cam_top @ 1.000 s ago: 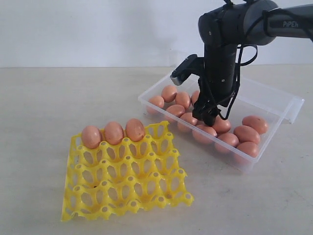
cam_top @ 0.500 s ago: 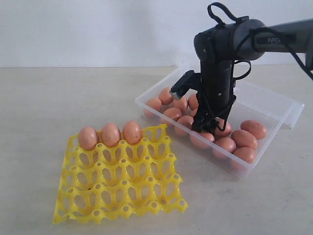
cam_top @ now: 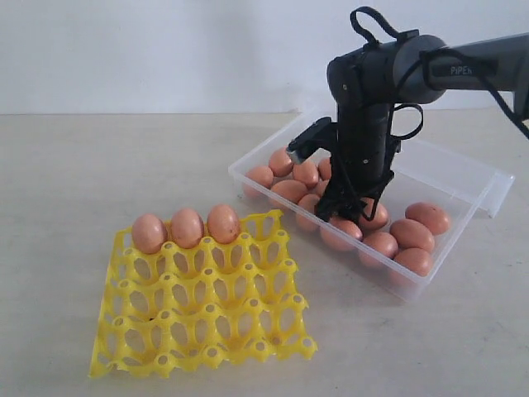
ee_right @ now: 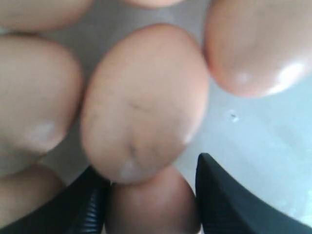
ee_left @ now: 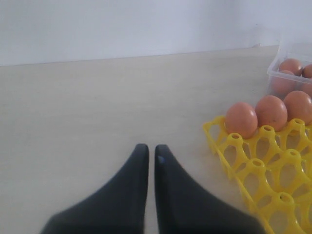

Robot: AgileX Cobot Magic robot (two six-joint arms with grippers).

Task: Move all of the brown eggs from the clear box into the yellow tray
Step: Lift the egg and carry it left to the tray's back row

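**Exterior view.** The yellow tray (cam_top: 207, 314), a bright square plastic grid of open-work cups and raised peaks, lies on the pale matte table top (cam_top: 74, 174). Three of the brown eggs (cam_top: 187, 227), smooth pinkish-brown ovals, sit side by side in its far row. The clear box (cam_top: 450, 174), a large shallow rectangular container of transparent plastic with its lid folded out at the right end, stands near the tray, to its right and farther back. The other eggs lie loose on the box floor, most of them touching a neighbour. The black right arm reaches down into the box. The right gripper (cam_top: 343, 211) is low among the eggs near the box's middle.

**Left wrist view.** The left gripper (ee_left: 148, 152) hangs over bare table top beside the tray. Its dark fingers stand almost together, with only a narrow slit between them, and hold nothing.

**Right wrist view.** The two black fingers (ee_right: 224, 200) stand on either side of a single brown egg (ee_right: 151, 207), close against its flanks. It cannot be told whether they clamp it. This egg lies in the box, touching a neighbouring egg.
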